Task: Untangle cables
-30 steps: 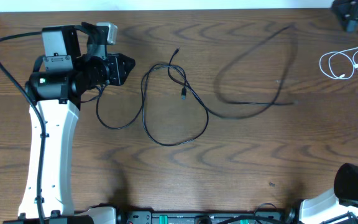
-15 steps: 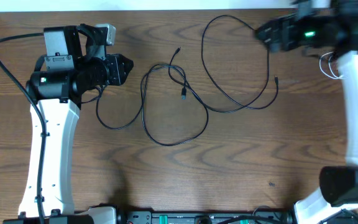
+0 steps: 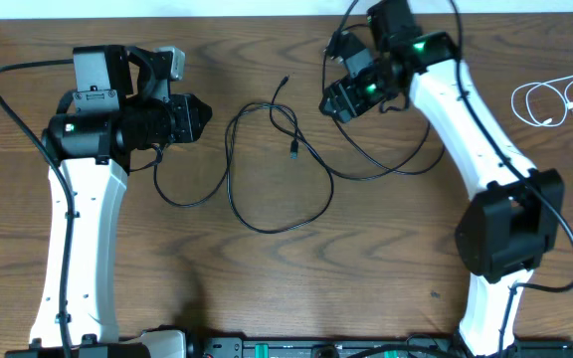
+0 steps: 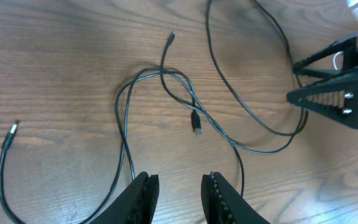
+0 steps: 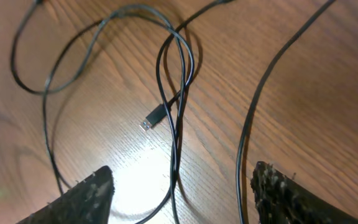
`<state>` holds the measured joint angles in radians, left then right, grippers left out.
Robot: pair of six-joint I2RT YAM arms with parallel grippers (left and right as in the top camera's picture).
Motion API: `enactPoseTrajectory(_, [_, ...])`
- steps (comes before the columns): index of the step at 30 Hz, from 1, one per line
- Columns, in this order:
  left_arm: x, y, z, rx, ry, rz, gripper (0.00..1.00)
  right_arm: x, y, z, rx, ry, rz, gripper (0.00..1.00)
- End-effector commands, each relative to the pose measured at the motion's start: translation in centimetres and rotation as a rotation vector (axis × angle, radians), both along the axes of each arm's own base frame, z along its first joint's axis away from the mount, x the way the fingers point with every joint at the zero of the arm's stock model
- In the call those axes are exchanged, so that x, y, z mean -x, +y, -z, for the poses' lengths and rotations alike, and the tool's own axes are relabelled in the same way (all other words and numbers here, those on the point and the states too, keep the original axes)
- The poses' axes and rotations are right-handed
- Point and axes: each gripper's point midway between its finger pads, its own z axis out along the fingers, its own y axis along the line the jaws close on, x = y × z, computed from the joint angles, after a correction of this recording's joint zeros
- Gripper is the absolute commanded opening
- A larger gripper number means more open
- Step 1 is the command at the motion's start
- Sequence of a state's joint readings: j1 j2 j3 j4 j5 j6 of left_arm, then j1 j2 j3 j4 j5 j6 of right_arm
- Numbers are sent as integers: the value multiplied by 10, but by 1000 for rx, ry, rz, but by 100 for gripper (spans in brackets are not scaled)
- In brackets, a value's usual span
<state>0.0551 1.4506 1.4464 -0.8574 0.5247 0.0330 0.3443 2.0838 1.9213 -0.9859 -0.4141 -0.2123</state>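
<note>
Thin black cables [image 3: 230,169] lie looped and crossed on the wooden table's middle, with a small plug [image 3: 293,151] inside the tangle. A second black cable [image 3: 386,171] curves up past my right arm, which hides part of it. My right gripper [image 3: 334,99] hovers open just right of the tangle. In the right wrist view its wide-set jaws [image 5: 182,171] frame two cable strands and the plug [image 5: 151,119] below. My left gripper [image 3: 204,114] sits left of the tangle, jaws [image 4: 179,180] slightly apart and empty. The white cable [image 3: 550,102] lies coiled at the far right.
Another cable end plug [image 4: 10,134] rests on the wood left of the tangle. A thick black cord [image 3: 8,109] loops off the left arm. The table's back edge [image 3: 267,14] runs just behind both grippers.
My right arm has swung in from the right edge to the tangle's right side. The long black cable has shifted left into a tighter loop. The left arm has stayed put.
</note>
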Motion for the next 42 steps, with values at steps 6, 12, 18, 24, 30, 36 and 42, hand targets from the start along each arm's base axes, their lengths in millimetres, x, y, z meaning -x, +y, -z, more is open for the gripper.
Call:
enactPoseTrajectory(6, [-1,3,6,-11,19,-19,29,6,14,56,97,73,-41,62])
enactPoseTrajectory(12, [-1,3,6,-9,20,-21,29,20,36,83,119,105,-126,59])
enactPoseTrajectory(18, [-1,3,6,-1,28,-32,29,27,52,118,144,139,-163,50])
enactPoseTrajectory(24, [0,3,6,-1,30,-32,29,28,55,139,154,164,-165,43])
enactPoseTrajectory(30, [0,3,6,-1,30,-33,29,21,58,148,147,142,-163,31])
enactPoseTrajectory(36, [1,3,7,1,36,-34,29,18,61,147,141,130,-156,10])
enactPoseTrajectory(42, [0,3,7,1,35,-34,29,17,58,144,138,144,-129,1])
